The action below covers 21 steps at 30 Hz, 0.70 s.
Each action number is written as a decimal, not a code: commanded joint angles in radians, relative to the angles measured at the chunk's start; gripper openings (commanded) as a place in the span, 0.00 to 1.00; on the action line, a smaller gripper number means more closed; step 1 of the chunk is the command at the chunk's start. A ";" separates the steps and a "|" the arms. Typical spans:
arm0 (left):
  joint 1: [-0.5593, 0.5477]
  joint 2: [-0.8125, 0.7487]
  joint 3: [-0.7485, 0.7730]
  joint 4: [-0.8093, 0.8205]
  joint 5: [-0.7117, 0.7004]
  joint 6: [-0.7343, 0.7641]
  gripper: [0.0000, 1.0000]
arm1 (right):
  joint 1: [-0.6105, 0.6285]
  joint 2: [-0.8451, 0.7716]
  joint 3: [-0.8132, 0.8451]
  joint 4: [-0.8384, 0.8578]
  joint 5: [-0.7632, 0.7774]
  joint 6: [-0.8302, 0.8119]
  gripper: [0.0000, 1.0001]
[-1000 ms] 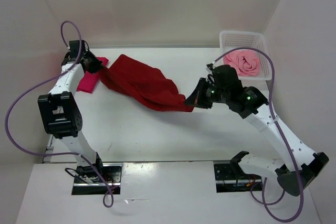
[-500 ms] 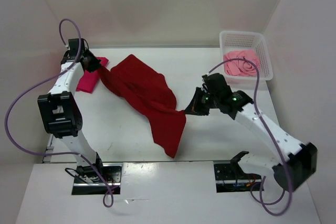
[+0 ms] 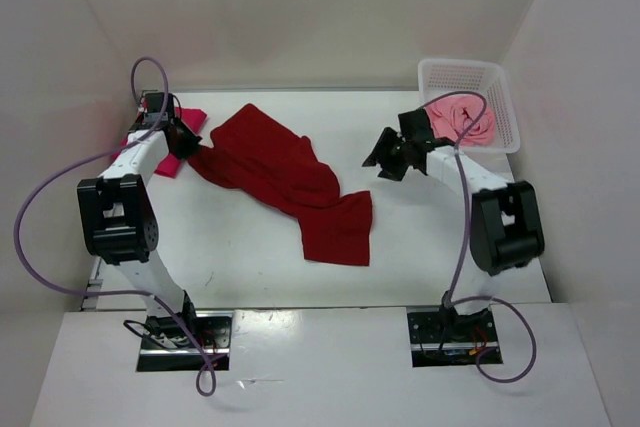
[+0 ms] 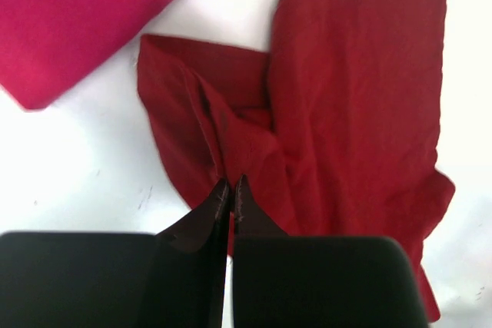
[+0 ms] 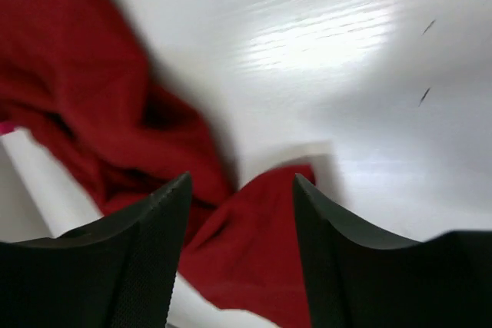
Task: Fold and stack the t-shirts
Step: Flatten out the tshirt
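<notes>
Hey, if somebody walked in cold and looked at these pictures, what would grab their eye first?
The dark crimson shirt sprawls crumpled across the middle of the table, one end pinched in the shut left pincer. Next comes the light pink shirt bundled in the white basket at the far right corner. The open right pincer sits between the basket and the crimson cloth, holding nothing.

We hold our left gripper (image 4: pixel 231 184) pinched tight, arm stretched far left. Our right gripper (image 5: pixel 242 183) gapes wide, seemingly lifted, its view blurred.
</notes>
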 commanded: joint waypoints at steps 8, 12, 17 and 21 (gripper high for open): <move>-0.048 -0.187 -0.149 0.038 0.017 0.037 0.01 | 0.107 -0.545 -0.580 -0.021 -0.015 0.166 0.40; -0.085 -0.224 -0.187 0.027 0.028 0.037 0.02 | 0.180 -0.577 -0.655 -0.021 -0.052 0.261 0.41; -0.122 -0.267 -0.253 0.016 0.038 0.037 0.02 | 0.230 -0.609 -0.720 -0.012 -0.075 0.304 0.44; -0.133 -0.286 -0.285 0.007 0.038 0.037 0.00 | 0.230 -0.609 -0.770 0.026 -0.084 0.324 0.44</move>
